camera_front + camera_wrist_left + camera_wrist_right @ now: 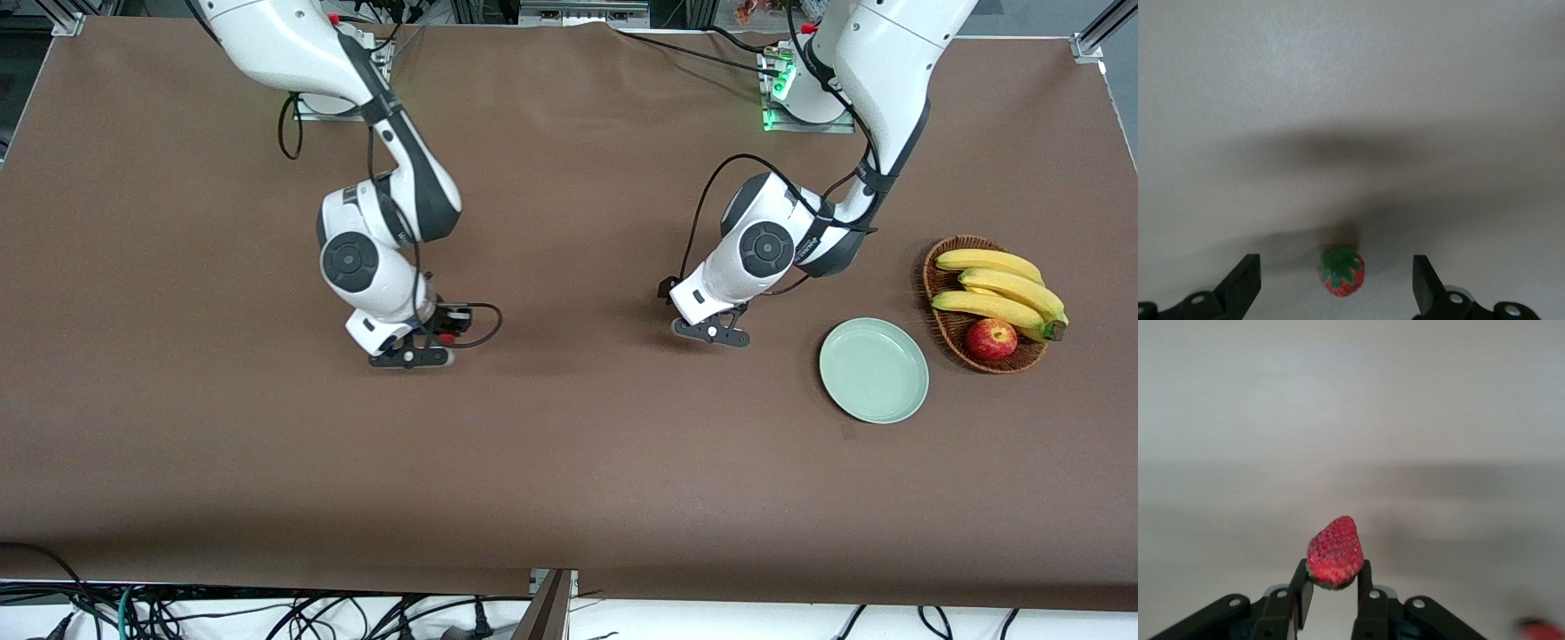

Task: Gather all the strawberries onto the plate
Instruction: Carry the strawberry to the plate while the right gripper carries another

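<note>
A: Plate sits lowest in the front view, mint-green and bare, beside a basket of bananas and an apple, toward the left arm's end of the table.

B: And the grippers there?

A: Left gripper hangs low over the cloth near the plate. Right gripper is low over the table's middle; a red speck shows by it.

B: Left wrist view?

A: Jaws stand wide apart, holding nothing. One strawberry lies on the cloth between the fingers, green cap showing.

B: Right wrist view?

A: Jaws are nearly closed, pinching a second strawberry by its cap end, tip pointing out. Another red blur sits at the edge.

B: How will they handle?

A: Probably light, small and round, so apt to roll or squirt out. I'd grip across the widest part, gently.
</note>
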Motion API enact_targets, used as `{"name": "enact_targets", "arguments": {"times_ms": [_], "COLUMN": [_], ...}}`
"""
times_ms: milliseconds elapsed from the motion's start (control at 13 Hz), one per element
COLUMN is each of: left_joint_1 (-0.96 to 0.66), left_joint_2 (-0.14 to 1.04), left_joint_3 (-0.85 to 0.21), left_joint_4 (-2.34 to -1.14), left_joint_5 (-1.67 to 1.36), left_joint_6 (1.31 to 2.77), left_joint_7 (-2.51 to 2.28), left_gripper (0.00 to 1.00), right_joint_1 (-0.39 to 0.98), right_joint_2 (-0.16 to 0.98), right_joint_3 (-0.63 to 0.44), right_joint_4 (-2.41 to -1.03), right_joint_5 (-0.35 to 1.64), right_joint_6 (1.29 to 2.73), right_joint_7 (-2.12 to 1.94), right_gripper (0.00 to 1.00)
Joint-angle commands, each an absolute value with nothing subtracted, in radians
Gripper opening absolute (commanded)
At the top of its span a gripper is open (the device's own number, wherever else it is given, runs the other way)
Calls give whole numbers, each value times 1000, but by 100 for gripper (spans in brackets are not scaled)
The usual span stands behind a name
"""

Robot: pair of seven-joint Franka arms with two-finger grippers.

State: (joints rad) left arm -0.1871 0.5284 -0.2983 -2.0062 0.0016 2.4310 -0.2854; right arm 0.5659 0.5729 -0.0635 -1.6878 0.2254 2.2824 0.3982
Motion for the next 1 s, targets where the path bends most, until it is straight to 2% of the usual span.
{"name": "enact_targets", "arguments": {"times_ms": [0, 154, 231, 308, 538, 769, 923], "left_joint_1": [-187, -189, -187, -187, -173, -99, -8], "left_joint_2": [552, 548, 542, 531, 479, 454, 456], "left_joint_3": [-296, -298, -298, -298, -296, -288, -287], "left_joint_4": [-2039, -2040, -2040, -2039, -2001, -1870, -1806], "left_joint_5": [25, 25, 25, 26, 52, 57, 58], "left_joint_6": [2494, 2493, 2485, 2474, 2323, 2062, 1979], "left_joint_7": [-299, -301, -298, -292, -244, -64, 151], "left_gripper": [79, 31, 12, 1, 0, 0, 0], "right_joint_1": [581, 604, 620, 632, 637, 646, 711], "right_joint_2": [749, 881, 917, 928, 933, 933, 957], "right_joint_3": [29, 75, 83, 84, 84, 84, 84], "right_joint_4": [-1414, -1213, -1169, -1164, -1167, -1167, -1167], "right_joint_5": [291, 339, 339, 341, 348, 353, 394], "right_joint_6": [2263, 2275, 2313, 2359, 2370, 2373, 2474], "right_joint_7": [590, 717, 768, 800, 805, 825, 901], "right_gripper": [2, 3, 3, 3, 3, 3, 6]}}
